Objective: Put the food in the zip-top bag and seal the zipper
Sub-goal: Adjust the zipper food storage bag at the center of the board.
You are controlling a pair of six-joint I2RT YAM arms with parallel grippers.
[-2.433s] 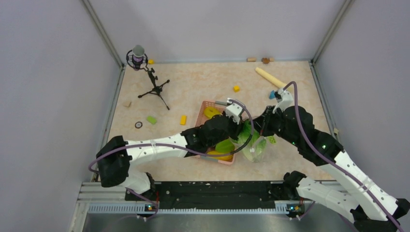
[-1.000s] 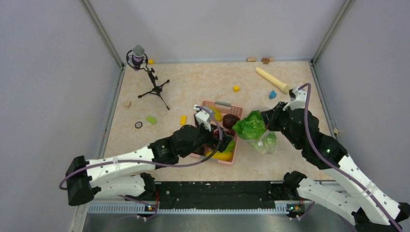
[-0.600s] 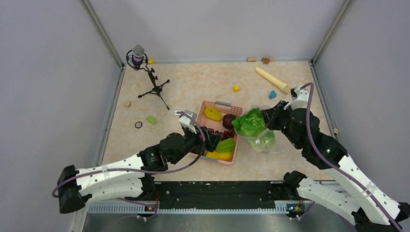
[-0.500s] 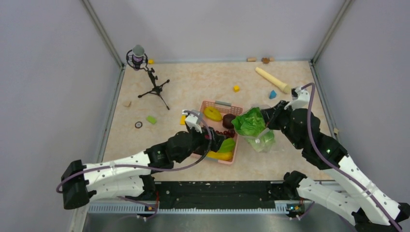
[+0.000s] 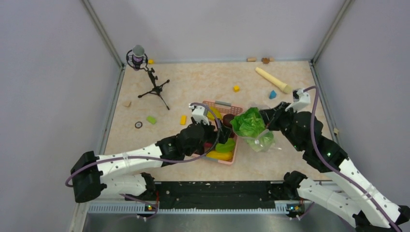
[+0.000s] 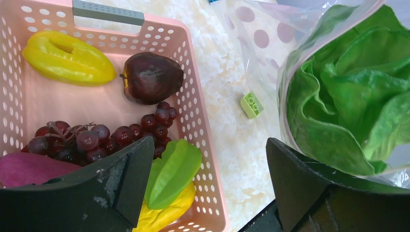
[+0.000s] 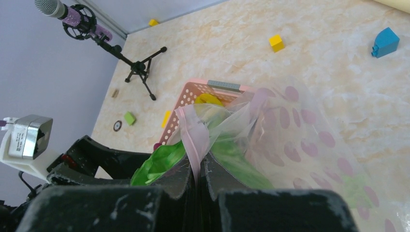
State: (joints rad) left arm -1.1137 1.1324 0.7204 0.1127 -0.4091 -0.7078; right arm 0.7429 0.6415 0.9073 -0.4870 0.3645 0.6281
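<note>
Right gripper (image 7: 198, 175): jaws pressed together, pinching the pinkish zipper (image 7: 192, 128) at the mouth of the bag.
Zip-top bag (image 7: 300, 140): clear film with purple dots, hanging from that pinch just right of the basket, mid-table; whether its lower end touches the table (image 5: 193, 82) I cannot tell.
Lettuce head (image 6: 348, 87): in the bag's open mouth, partly behind the clear film.
Left gripper (image 6: 208, 145): jaws spread wide, nothing between them, above the basket's right wall, facing the bag.
Pink basket (image 6: 14, 96): mid-table, grey handle on its far end.
Food in the basket: yellow fruit (image 6: 67, 58) at the far end; a dark purple-brown piece (image 6: 151, 77) beside it; dark grapes (image 6: 92, 137) in the middle; green pod (image 6: 174, 171) lying on a second yellow piece (image 6: 164, 212) at the near end; magenta sweet potato (image 6: 24, 169) partly hidden by a finger.
Small green block (image 6: 252, 105): on the table between basket and bag.
Rolling pin (image 5: 273, 79): toward the far right corner.
Microphone stand (image 5: 153, 87): at the far left corner.
</note>
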